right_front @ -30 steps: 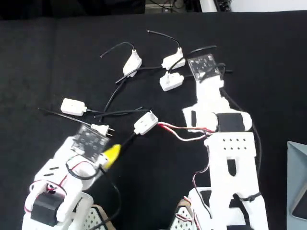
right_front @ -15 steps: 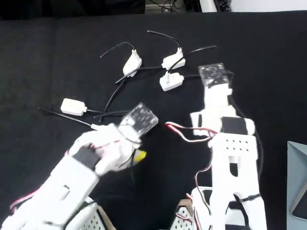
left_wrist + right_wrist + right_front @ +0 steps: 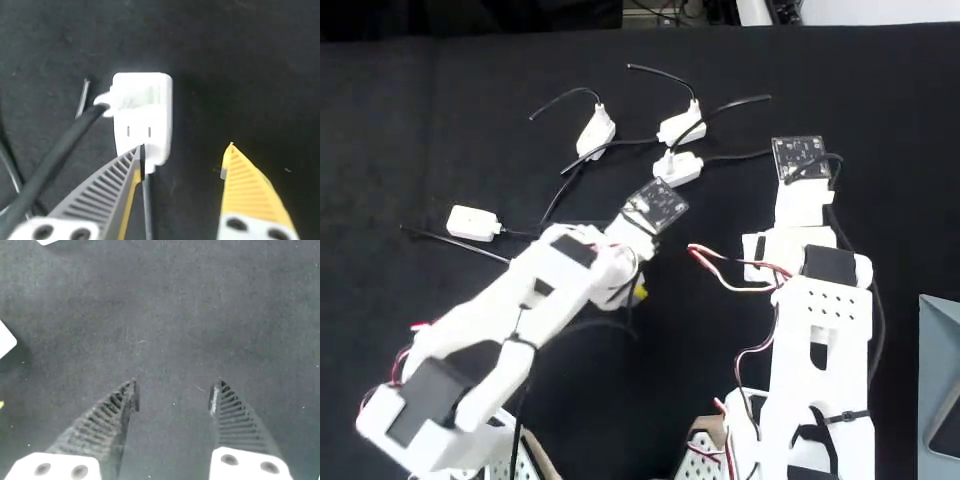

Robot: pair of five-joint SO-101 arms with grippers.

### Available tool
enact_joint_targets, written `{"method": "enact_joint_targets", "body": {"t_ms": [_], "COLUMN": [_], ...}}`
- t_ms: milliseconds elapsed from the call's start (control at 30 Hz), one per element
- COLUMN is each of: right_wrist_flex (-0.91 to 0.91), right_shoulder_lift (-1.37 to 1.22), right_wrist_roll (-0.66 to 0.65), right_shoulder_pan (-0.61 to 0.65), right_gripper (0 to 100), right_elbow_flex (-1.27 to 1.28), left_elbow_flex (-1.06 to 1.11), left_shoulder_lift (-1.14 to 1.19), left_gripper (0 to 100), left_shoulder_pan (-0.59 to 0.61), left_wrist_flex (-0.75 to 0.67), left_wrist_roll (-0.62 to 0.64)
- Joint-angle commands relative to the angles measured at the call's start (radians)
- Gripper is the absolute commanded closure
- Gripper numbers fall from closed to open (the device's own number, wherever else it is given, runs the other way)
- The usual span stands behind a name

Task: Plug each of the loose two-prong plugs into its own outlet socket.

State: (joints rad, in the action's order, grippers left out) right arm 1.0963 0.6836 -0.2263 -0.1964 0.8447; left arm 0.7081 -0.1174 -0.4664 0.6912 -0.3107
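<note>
Everything is being carried by a black surface (image 3: 410,110), over which two white arms are being held side by side. The left arm (image 3: 520,310) is being stretched slantwise from the near-left corner toward the middle, while the right arm (image 3: 820,330) is being kept nearly straight along the right side, pointing away. The left claw (image 3: 182,157) is being held apart above a white outlet socket (image 3: 142,107), which is lying flat under that arm's wrist with its two slots facing up. In the left wrist view the tip of the grey finger (image 3: 115,185) is being shown right at the socket's edge, though whether it is touching cannot be told, and the yellow finger (image 3: 245,185) is being kept off to the socket's other side. A thick black cord (image 3: 55,160) is being led out of one end of that socket. The right claw (image 3: 172,392) is likewise being held apart, above the black surface. Farther back in the high view, three small white corded parts are being left close together: the left piece (image 3: 595,133), the back piece (image 3: 682,127) and the front piece (image 3: 677,168); whether each is a plug or a socket cannot be told. A white block (image 3: 472,222) is being left on the left side, well apart from them, with thin black cords running beside it.
</note>
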Motion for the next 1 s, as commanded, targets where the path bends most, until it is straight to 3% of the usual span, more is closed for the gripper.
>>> {"method": "enact_joint_targets", "body": {"t_ms": [0, 200, 500, 633, 967], "right_wrist_flex": [-0.018, -0.018, -0.018, -0.018, -0.018], "right_shoulder_lift": [0.025, 0.025, 0.025, 0.025, 0.025], "right_wrist_roll": [-0.005, -0.005, -0.005, -0.005, -0.005], "right_shoulder_pan": [-0.014, -0.014, -0.014, -0.014, -0.014], "right_gripper": [77.3, 77.3, 77.3, 77.3, 77.3], "right_elbow_flex": [-0.007, -0.007, -0.005, -0.005, -0.005], "left_elbow_flex": [-0.077, -0.136, -0.173, -0.199, -0.367], "left_shoulder_lift": [0.043, 0.112, 0.164, 0.147, 0.157], "left_gripper": [74, 86, 88, 97, 97], "left_shoulder_pan": [0.045, 0.042, 0.045, 0.048, 0.119], "left_wrist_flex": [-0.026, -0.026, -0.026, -0.028, -0.028], "left_wrist_roll": [0.009, 0.008, 0.008, 0.002, 0.003]}}
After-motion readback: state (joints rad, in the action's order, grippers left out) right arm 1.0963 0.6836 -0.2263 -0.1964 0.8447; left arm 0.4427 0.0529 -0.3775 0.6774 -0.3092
